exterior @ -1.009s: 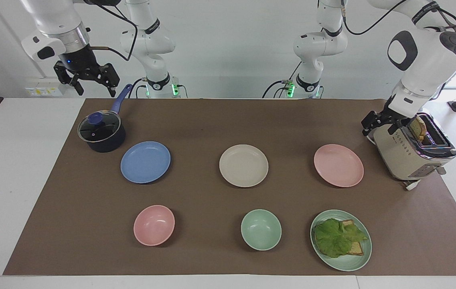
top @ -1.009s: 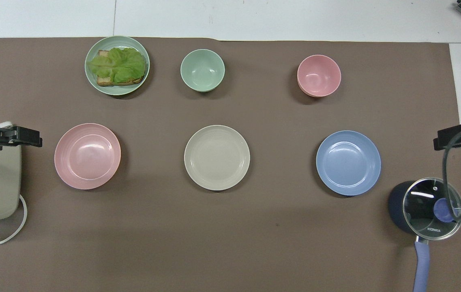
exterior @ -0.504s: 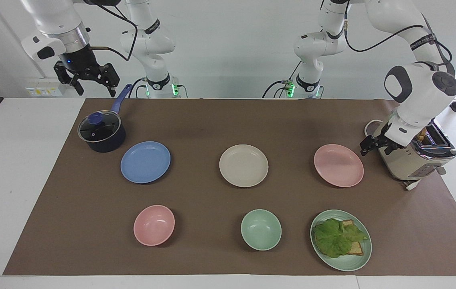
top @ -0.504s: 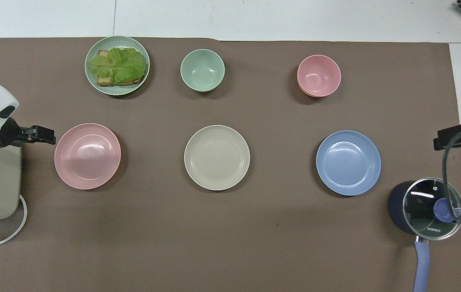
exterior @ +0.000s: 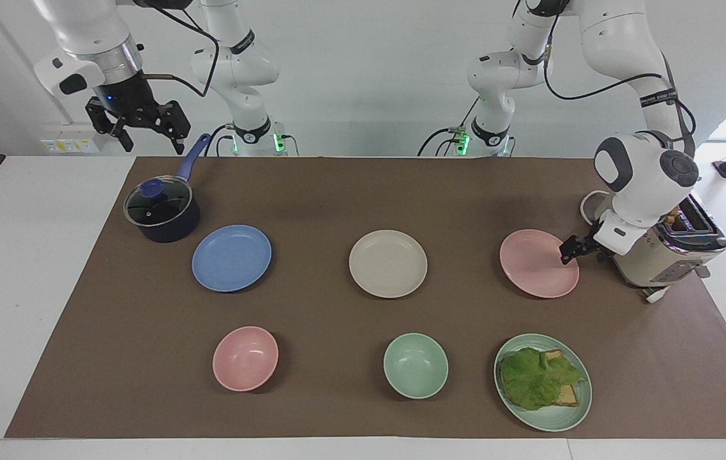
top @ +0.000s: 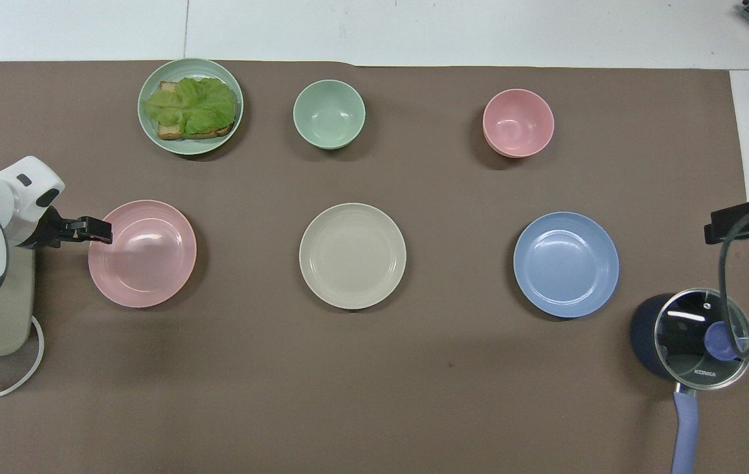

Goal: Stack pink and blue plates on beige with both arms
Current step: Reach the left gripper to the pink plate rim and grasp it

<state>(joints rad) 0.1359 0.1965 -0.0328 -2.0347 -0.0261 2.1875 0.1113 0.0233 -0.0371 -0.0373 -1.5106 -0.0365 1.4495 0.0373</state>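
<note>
Brown matting covers the table, where the beige plate lies between the blue plate and the pink plate. Low at the pink plate's rim, on the toaster side, the left gripper has its fingers spread. High near the lidded pot, the right gripper waits, fingers apart and empty.

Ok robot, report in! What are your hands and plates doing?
Left gripper open at pink plate rim. Right gripper open, waiting above pot. Blue plate, beige plate untouched.
</note>
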